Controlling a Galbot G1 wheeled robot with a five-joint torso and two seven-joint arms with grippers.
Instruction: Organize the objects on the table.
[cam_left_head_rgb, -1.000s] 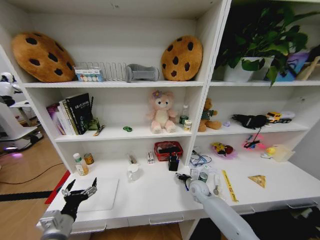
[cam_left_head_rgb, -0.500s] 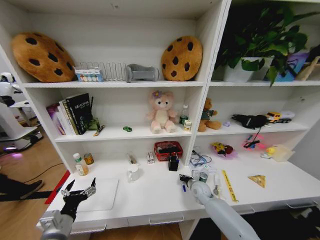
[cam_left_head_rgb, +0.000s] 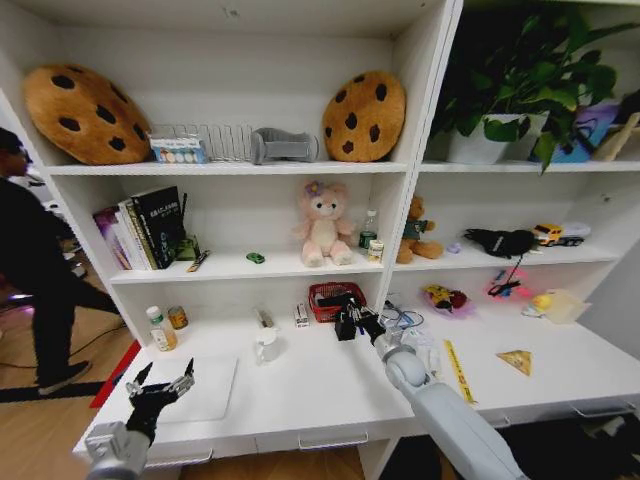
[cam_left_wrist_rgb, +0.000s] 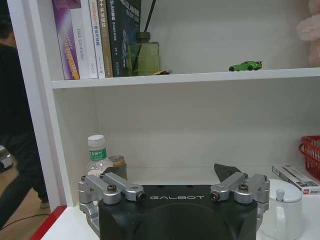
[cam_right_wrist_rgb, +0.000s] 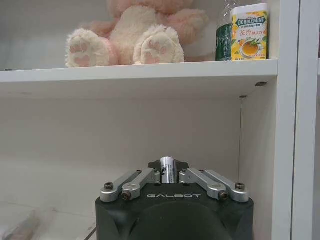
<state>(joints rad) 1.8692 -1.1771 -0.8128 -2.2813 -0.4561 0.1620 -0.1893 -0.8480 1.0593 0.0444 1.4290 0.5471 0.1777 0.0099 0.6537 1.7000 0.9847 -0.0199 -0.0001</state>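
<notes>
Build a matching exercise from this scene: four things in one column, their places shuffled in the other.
1. right gripper
2. left gripper
3. yellow ruler
4. green toy car

a. on the shelf, left of the pink plush
b. over the silver laptop's left edge
c. before the red basket
d. flat on the table, left of the yellow wedge

Pairs: 1-c, 2-b, 3-d, 4-a

— What sits on the worktop (cam_left_head_rgb: 300, 395)?
— Take the white mug (cam_left_head_rgb: 266, 345) as the mark. Farther back and well to its right lies a red basket (cam_left_head_rgb: 335, 299); toward the left end stand a bottle (cam_left_head_rgb: 160, 329) and a tin (cam_left_head_rgb: 178, 318), with a flat silver laptop (cam_left_head_rgb: 205, 388) nearer the front edge.
— And rightward?
— A yellow ruler (cam_left_head_rgb: 458, 370), then a yellow wedge (cam_left_head_rgb: 516, 361) farther along.
</notes>
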